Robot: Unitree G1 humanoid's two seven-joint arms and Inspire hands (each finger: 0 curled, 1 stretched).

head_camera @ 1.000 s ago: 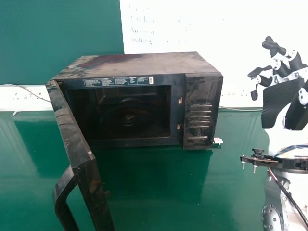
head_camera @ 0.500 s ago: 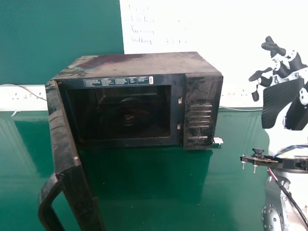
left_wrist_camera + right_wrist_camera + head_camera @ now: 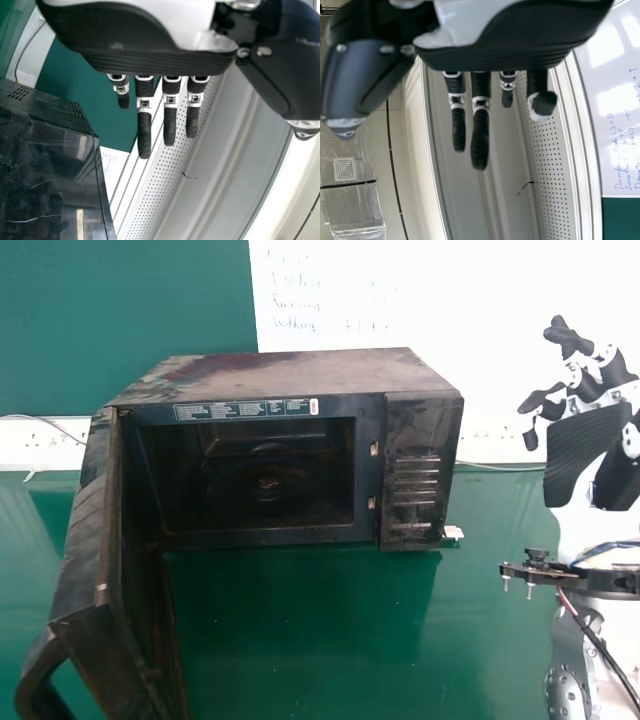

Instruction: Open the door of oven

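blocking green table (image 3: 330, 640) at eight o'clock with open door (image 3: 82, 540), seeing oven (image 3: 290, 375) at twelve, cord (image 3: 45, 421) at nine, holding nothing in loose left hand (image 3: 135, 45) or right hand (image 3: 585, 445) at three

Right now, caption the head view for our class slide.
Oven on a green table, door standing open, robot's right hand raised.

My head camera looks forward and down at the oven (image 3: 420, 470), which my left wrist view shares, while both wrist views peer past the left hand (image 3: 145, 55) and right hand (image 3: 582, 448) from close up toward a perforated panel (image 3: 162, 172).
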